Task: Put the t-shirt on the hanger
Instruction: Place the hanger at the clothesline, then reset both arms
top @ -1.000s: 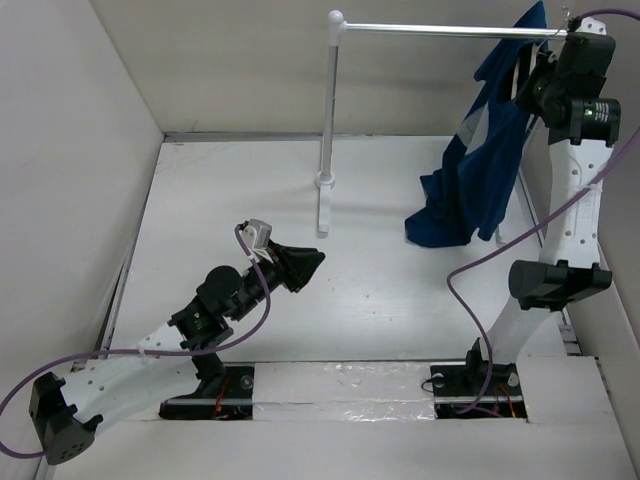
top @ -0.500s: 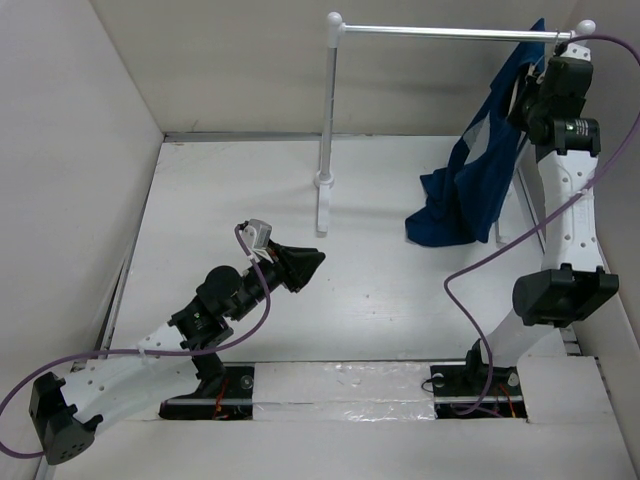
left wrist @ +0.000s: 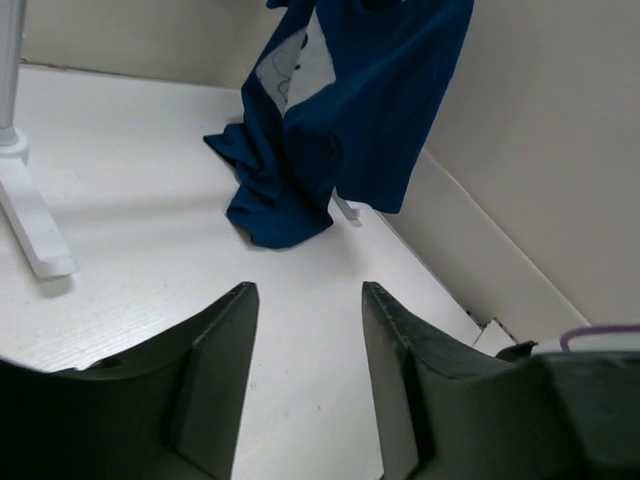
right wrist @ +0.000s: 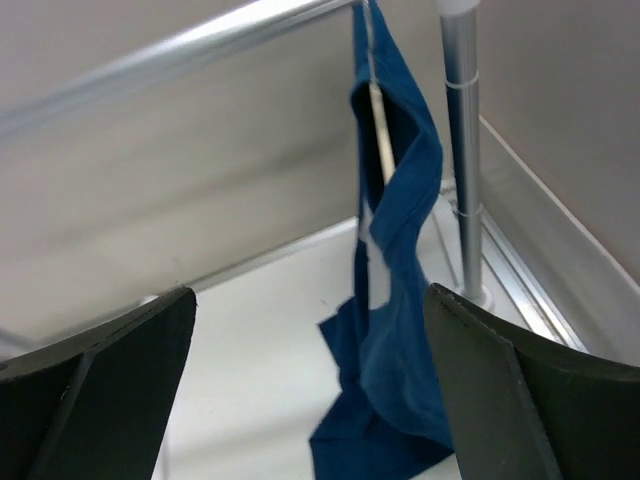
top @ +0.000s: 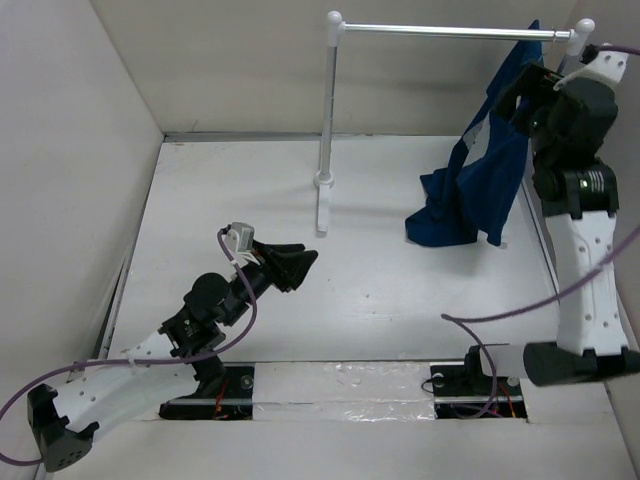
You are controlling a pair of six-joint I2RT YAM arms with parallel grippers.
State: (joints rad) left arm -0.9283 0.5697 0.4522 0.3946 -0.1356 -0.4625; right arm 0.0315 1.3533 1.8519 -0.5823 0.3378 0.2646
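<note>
The t-shirt hangs on the hanger from the right end of the rack bar — placement looks done. Right gripper, fingers spread and empty, sits beside that end; left gripper, also parted, is well away. Next: retreat without snagging cloth.

Robot lab cell: I am working on a white counter, boxed by bare white panels, purple cables trailing.

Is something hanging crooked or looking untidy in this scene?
Yes. The t-shirt hangs lopsided from the right end of the rack bar, bunched, and its lower part lies crumpled on the table.
</note>
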